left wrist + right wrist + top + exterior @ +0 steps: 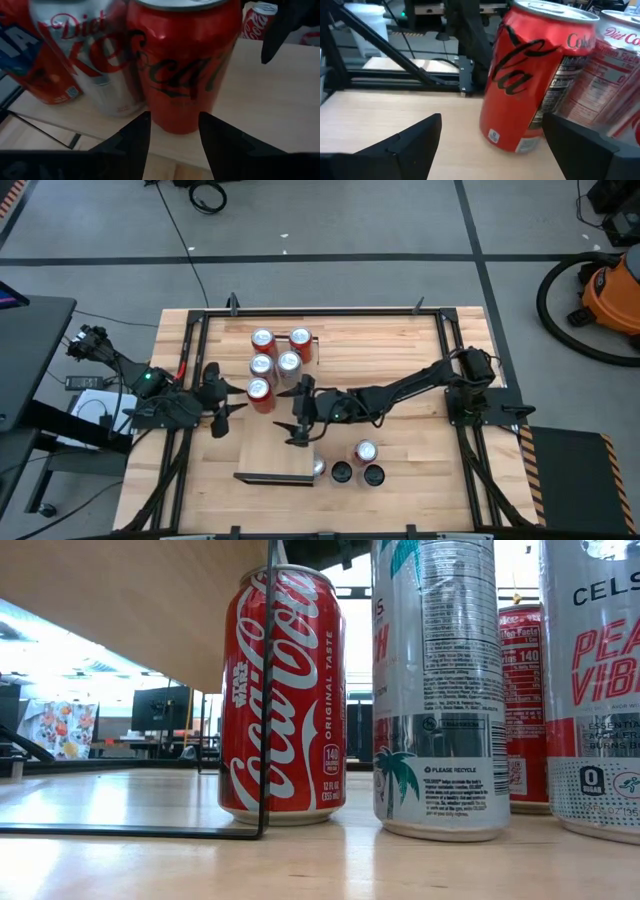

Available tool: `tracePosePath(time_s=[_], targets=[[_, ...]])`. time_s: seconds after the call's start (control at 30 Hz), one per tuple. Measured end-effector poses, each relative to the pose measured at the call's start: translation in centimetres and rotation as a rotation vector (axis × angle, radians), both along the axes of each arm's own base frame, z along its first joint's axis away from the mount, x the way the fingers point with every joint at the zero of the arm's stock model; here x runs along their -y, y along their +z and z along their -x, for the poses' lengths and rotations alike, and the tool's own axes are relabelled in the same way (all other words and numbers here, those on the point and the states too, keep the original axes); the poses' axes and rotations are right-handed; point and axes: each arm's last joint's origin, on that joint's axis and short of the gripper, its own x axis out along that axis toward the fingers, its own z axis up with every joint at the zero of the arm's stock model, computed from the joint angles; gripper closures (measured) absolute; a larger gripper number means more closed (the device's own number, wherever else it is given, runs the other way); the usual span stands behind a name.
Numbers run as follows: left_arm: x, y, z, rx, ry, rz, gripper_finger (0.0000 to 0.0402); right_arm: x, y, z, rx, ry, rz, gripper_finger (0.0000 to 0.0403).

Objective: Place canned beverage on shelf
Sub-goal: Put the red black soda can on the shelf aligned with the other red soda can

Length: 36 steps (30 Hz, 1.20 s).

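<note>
Beside the red can [260, 392] on the shelf [280, 455], the left gripper [222, 394] holds nothing, fingers partly spread; opposite, the right gripper [301, 413] fingers spread wide.

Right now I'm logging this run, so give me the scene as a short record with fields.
shelf: pale board, five cans on top
target: red Coca-Cola can standing at the near end of a five-can cluster
right tool: open, beside that can, not gripping
left tool: part open, facing the same can
other cans: a few stand right of the shelf
</note>
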Motion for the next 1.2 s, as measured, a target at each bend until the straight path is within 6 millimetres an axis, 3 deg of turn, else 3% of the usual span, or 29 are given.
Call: tracePosePath(time_s=[0.57,0.9,1.07,1.2], targets=[[-0.3,0.1,0.0,0.042,0.086,-0.06,0.0224,0.2,0.5,-0.3,0.065,0.069,-0.078,0.0049],[-0.2,0.1,0.1,0.021,0.033,-0.025,0.0224,-1.3,0.4,0.1,0.052,0.073,-0.057,0.0049],[-0.2,0.0,0.3,-0.002,-0.002,0.002,0.0224,-1.2,1.0,1.0,-0.017,0.018,-0.021,0.0049],[-0.1,0.0,0.5,-0.035,-0.078,0.06,0.0224,-1.3,2.9,2.8,-0.096,-0.002,-0.017,0.0049]])
